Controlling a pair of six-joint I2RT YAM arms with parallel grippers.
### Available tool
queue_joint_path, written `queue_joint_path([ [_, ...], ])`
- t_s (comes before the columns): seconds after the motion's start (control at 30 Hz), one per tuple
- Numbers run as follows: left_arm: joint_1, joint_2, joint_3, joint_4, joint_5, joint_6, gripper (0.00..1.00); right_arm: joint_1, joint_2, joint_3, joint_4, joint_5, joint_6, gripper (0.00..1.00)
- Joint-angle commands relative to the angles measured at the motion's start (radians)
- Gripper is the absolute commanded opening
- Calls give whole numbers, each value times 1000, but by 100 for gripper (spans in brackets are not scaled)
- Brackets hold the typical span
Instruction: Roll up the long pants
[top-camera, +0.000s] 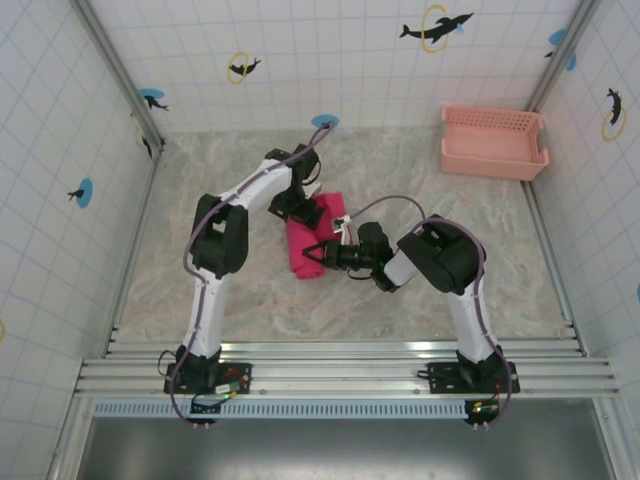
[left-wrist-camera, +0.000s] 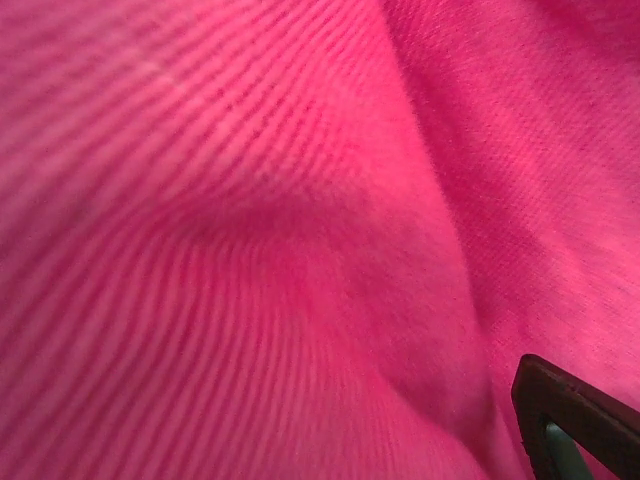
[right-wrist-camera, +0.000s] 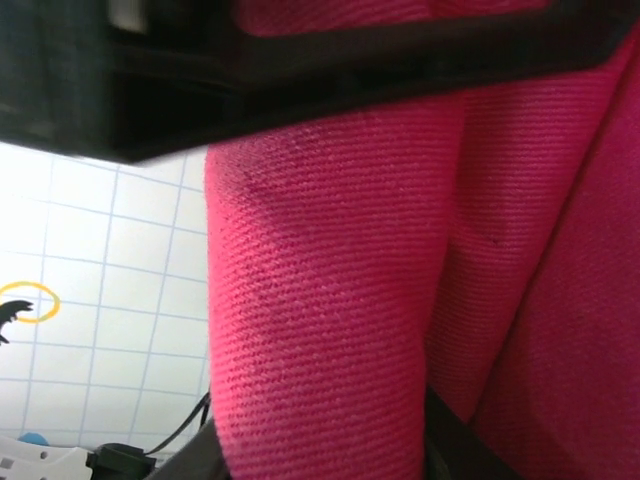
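The left arm (top-camera: 215, 270) reaches from its base toward 1 o'clock, and the left gripper (top-camera: 303, 208) is spread wide, pressing on the long pants (top-camera: 297, 243). The right arm (top-camera: 455, 290) bends toward 9 o'clock, and the right gripper (top-camera: 312, 253) is opening at a fold of the pants.

One long pants (top-camera: 298, 255), one basket (top-camera: 495, 165), two arms (top-camera: 215, 270) (top-camera: 455, 275).

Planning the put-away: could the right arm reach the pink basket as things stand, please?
Likely yes: bare table leads to the basket, though the right gripper is at the long pants.
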Motion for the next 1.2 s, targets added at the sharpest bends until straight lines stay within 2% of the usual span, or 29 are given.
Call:
queue_joint_path([
  [0.0, -32, 87, 18, -40, -67, -2, 98, 23, -57, -7, -356, 58, -129, 51],
  [0.13, -49, 148, 51, -86, -117, 10, 97, 60, -257, 48, -809, 233, -379, 68],
  [0.2, -57, 171, 70, -112, -160, 20, 97, 94, -360, 107, -1050, 380, -508, 100],
  [0.27, -67, 186, 82, -135, -204, 27, 98, 138, -455, 178, -1279, 578, -624, 98],
  [0.37, -74, 205, 99, -166, -250, 24, 97, 218, -554, 286, -1503, 844, -735, 98],
  [0.43, -76, 223, 117, -191, -264, 26, 98, 269, -577, 366, -1627, 970, -780, 98],
  [0.53, -81, 236, 132, -217, -289, 23, 97, 349, -547, 496, -1767, 1088, -803, 98],
  [0.73, -80, 254, 153, -242, -276, 9, 98, 502, -363, 694, -1895, 1276, -751, 98],
  [0.8, -80, 261, 162, -253, -276, 7, 97, 530, -296, 746, -1903, 1289, -741, 98],
  [1.0, -81, 259, 166, -260, -259, 4, 97, 576, -138, 828, -1871, 1423, -688, 98],
  [1.1, -80, 259, 163, -260, -249, 5, 97, 575, -72, 842, -1825, 1463, -668, 98],
  [1.17, -81, 262, 165, -261, -237, 6, 97, 565, -23, 870, -1810, 1437, -664, 98],
])
